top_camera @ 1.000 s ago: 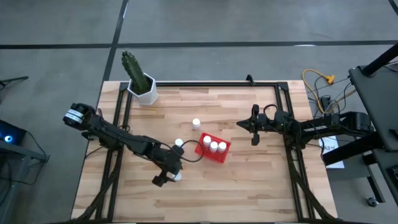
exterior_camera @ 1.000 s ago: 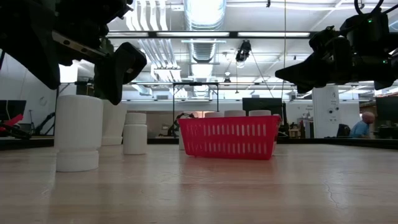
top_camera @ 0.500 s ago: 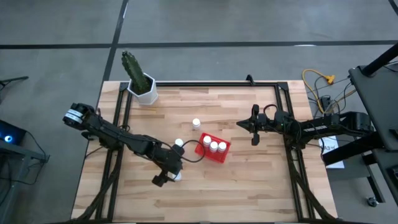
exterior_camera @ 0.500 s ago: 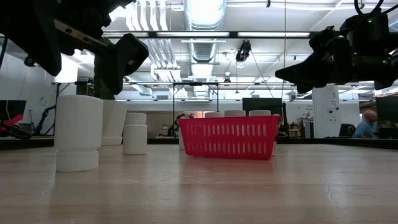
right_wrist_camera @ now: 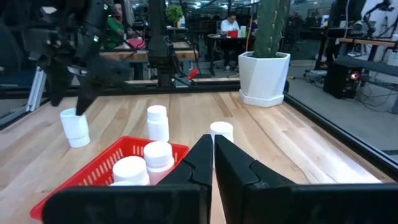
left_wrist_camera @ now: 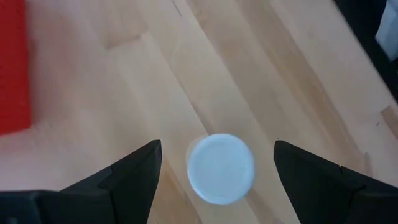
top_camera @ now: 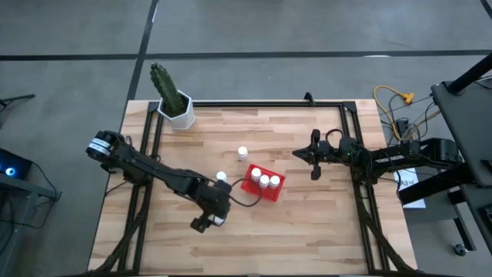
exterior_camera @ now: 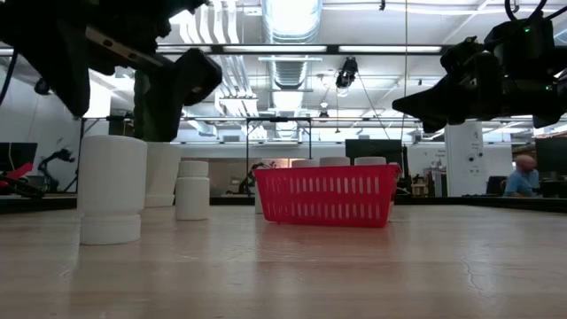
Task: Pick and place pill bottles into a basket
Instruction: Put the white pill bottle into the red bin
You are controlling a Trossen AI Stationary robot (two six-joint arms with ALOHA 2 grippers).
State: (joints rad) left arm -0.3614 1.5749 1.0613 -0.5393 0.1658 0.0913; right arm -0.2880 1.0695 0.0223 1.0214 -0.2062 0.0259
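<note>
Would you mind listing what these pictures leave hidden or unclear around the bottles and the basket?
- High view: the bottle under the left gripper is mostly covered by it.
- Low view: the basket wall hides all but the caps of its bottles.
- Left wrist view: the basket is cut off at the edge.

Closed jaws before basket [right_wrist_camera: 93,171] holding pill bottles [right_wrist_camera: 157,158]

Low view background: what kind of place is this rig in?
Probably a shared robotics lab or industrial workshop: exposed ceiling ducts and strip lights, other workbenches behind the table, and people seated at desks.
</note>
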